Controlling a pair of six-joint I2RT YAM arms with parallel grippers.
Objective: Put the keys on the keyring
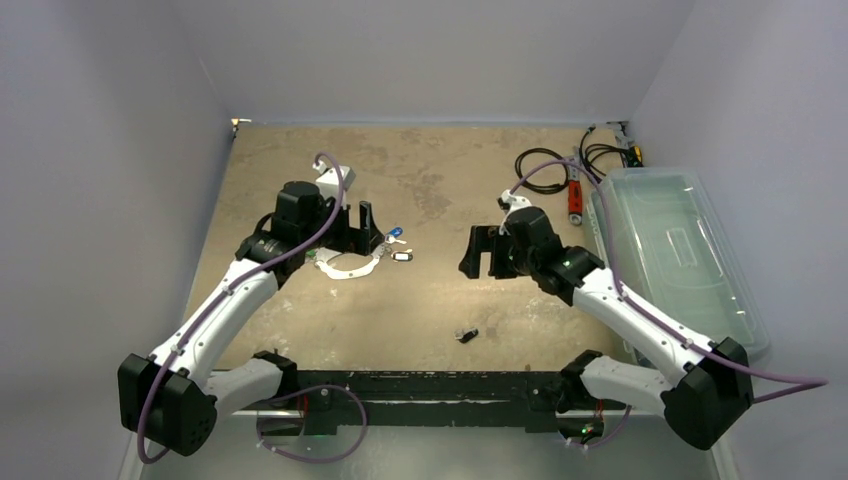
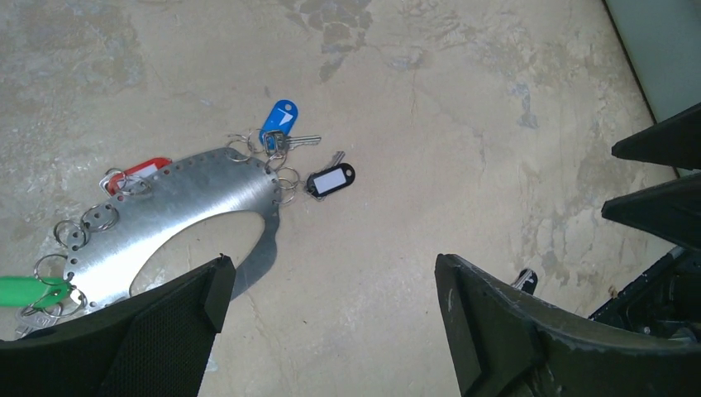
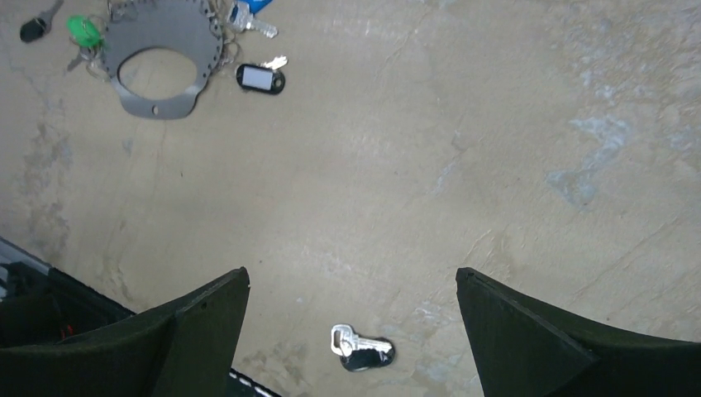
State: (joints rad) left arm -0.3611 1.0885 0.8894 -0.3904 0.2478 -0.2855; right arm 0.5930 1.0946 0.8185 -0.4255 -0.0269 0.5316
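The keyring (image 1: pixel 345 266), a silver crescent hoop with small split rings, lies flat on the table left of centre; it also shows in the left wrist view (image 2: pixel 169 217) and right wrist view (image 3: pixel 157 41). Keys with blue (image 2: pixel 278 120), red (image 2: pixel 140 171) and green (image 2: pixel 33 291) tags sit at its rim. A black-tagged key (image 2: pixel 329 180) lies just beside it. Another black-tagged key (image 3: pixel 361 350) lies alone near the front edge (image 1: pixel 466 334). My left gripper (image 2: pixel 331 281) is open and empty, above the back of the keyring. My right gripper (image 3: pixel 351 285) is open and empty above that lone key.
A clear lidded plastic bin (image 1: pixel 680 255) stands along the right side. Black cables (image 1: pixel 545 160) and a red tool (image 1: pixel 575 200) lie at the back right. Grey walls enclose the table (image 1: pixel 420 310).
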